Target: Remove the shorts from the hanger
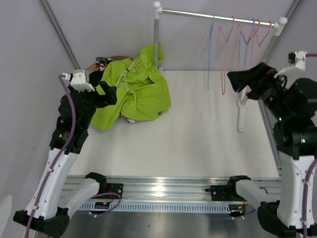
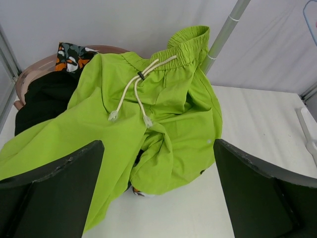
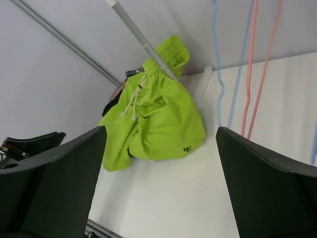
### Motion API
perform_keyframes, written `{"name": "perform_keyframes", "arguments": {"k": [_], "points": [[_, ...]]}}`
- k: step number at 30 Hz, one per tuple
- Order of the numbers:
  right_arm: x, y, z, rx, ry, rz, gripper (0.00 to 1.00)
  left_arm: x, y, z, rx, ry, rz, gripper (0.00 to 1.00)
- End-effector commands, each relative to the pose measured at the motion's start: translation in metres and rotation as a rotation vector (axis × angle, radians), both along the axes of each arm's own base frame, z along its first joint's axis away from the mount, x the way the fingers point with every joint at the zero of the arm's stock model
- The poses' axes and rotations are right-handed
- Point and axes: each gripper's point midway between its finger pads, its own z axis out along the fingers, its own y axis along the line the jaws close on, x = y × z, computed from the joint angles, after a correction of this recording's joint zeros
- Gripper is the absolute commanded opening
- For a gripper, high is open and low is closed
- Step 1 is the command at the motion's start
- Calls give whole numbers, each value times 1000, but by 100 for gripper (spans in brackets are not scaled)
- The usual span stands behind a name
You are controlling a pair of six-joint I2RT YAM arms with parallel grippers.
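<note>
Shorts [image 1: 141, 91], one green pair, lie heaped; left pincer [image 1: 108, 93] and right pincer [image 1: 237, 81] gape.

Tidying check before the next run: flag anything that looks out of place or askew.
The lime-green shorts lie crumpled in a heap at the table's far left, draped over the pink basket by the rack post, drawstring dangling. Nothing else stands out.

Count on inspection:

- shorts [image 1: 136, 91], lime green: one pair.
- clothes rail [image 1: 218, 16]: one.
- blue hangers [image 1: 210, 54]: two.
- pink hangers [image 1: 224, 57]: at least two; they overlap, so the exact number cannot be told.
- basket [image 2: 34, 64]: one.
- Robot arms: two, left arm [image 1: 69, 129] and right arm [image 1: 297, 124].
</note>
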Motion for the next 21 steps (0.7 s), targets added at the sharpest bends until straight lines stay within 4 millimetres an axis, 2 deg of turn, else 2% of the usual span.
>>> {"name": "perform_keyframes", "arguments": {"k": [1,3,6,10,16,19,21], "points": [[-33,-20,-2,-135,-72,-70,99,-24,11,-5,45,5,13,99],[-53,-20,-2,-142,-110,-61,100,-33,24,-6,63,-2,69,99],[-70,-16,-7,-133,-140,-30,99,-52,42,1,81,-31,131,99],[-81,-10,-19,-116,-152,7,99,-75,54,16,93,-73,160,99],[-88,-10,-33,-108,-153,5,99,-101,52,44,90,-147,104,99],[-90,-12,-39,-108,-153,-7,99,-114,48,52,106,-173,55,99],[-93,-13,-40,-108,-157,-11,99,-119,45,50,122,-160,27,99]]}}
